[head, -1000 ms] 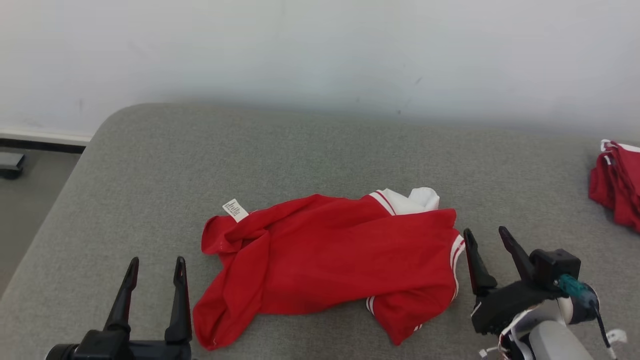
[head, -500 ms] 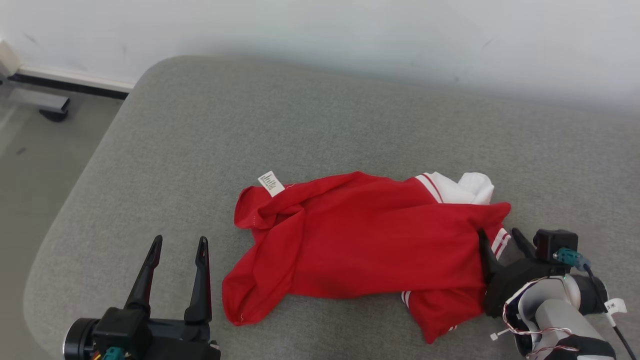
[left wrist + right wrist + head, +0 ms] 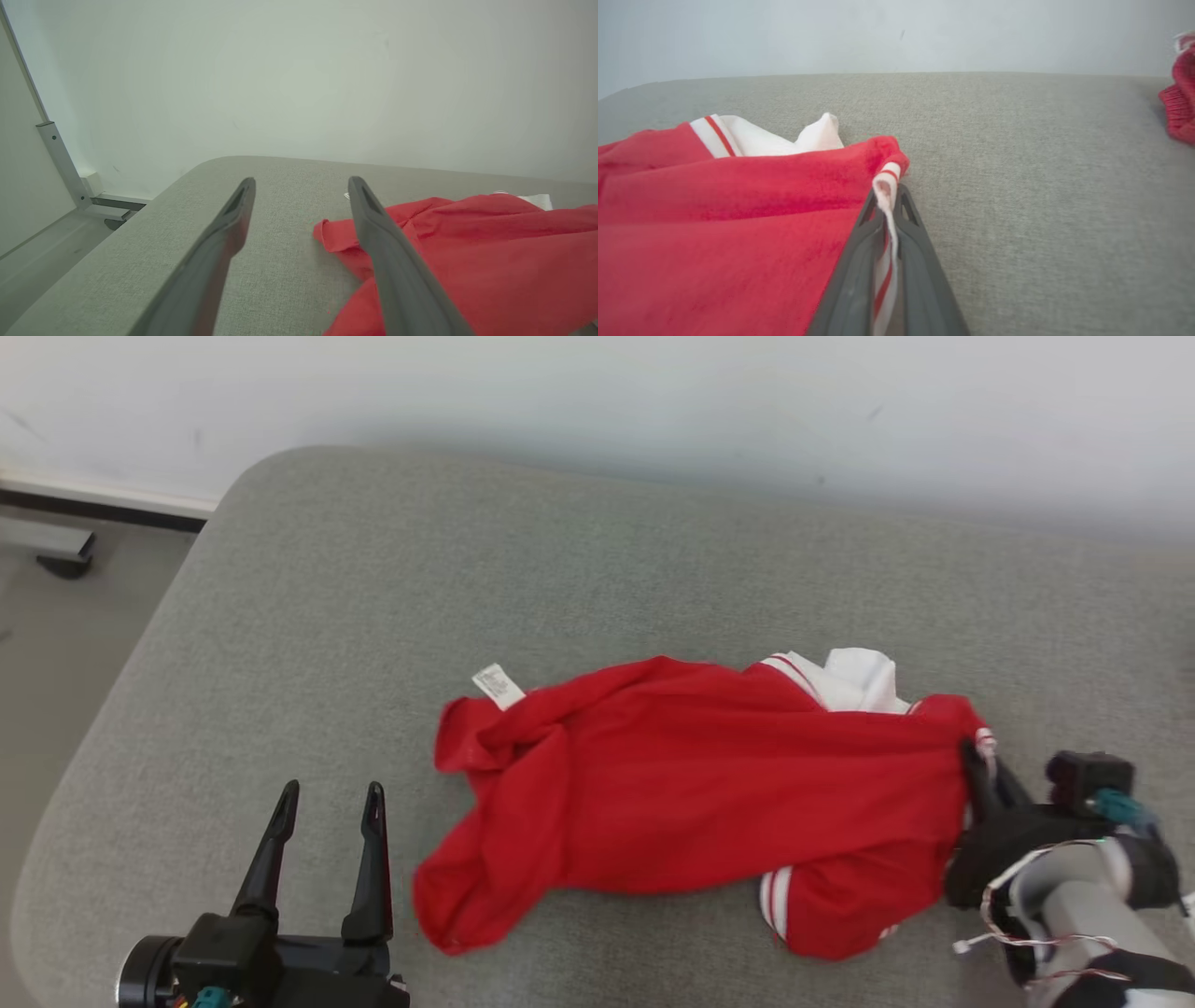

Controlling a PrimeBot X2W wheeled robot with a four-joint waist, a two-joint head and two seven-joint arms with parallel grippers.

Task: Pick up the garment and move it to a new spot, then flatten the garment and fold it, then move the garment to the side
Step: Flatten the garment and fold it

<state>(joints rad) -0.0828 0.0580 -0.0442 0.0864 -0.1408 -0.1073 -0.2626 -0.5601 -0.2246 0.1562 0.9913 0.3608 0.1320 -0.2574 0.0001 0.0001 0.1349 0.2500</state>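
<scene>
In the head view, the red garment lies crumpled across the middle of the grey padded surface, its white label turned up at the far left corner and a white collar part poking out at the far right. The right gripper sits at the cloth's right end with its jaws pressed together on the fabric edge, probably so that the whole piece can trail behind one firm hold when lifted. The left gripper rests just beside the near left corner, jaws spread and touching nothing, well placed to take that corner next. In the left wrist view, the two parted fingers frame mostly bare surface, with the rumpled left end of the garment just to the right of one finger and a flap of it showing between them. In the right wrist view, the fingers close on the striped cuff, a sliver of white and red trim pinched between them; a hemmed edge is thicker and should slip less than a single layer. A second red cloth lies well apart at the far right, so I judge this as the pick-up grasp beginning the move.
</scene>
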